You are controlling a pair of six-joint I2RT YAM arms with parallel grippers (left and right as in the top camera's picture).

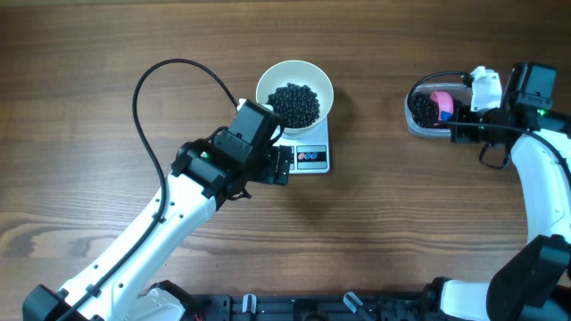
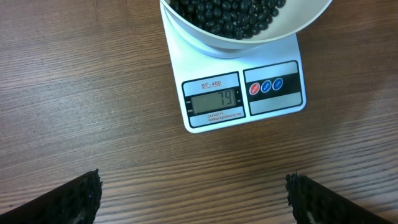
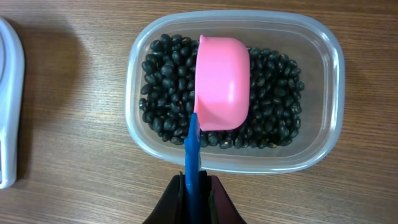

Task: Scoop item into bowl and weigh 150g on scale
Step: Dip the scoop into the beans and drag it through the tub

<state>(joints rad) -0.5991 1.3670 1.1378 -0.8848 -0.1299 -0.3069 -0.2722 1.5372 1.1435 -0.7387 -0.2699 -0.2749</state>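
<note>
A white bowl (image 1: pixel 268 85) holding black beans (image 1: pixel 295 103) stands on the white scale (image 1: pixel 312 159). My left gripper (image 1: pixel 282 166) hovers just in front of the scale, open and empty. In the left wrist view its fingers (image 2: pixel 79 200) stand wide apart at the bottom corners, and the scale (image 2: pixel 273 107), its display lit with digits, and the bowl (image 2: pixel 305 25) lie ahead. My right gripper (image 3: pixel 193 186) is shut on the blue handle of a pink scoop (image 3: pixel 222 84). The scoop's rounded back faces up over more beans (image 3: pixel 161 93).
A clear plastic tub (image 3: pixel 323 134) holds the loose beans at the table's far right (image 1: pixel 417 123). The left arm's black cable (image 1: pixel 143 89) loops over the wood to the left of the bowl. A white edge (image 3: pixel 9 112) shows at the left of the right wrist view.
</note>
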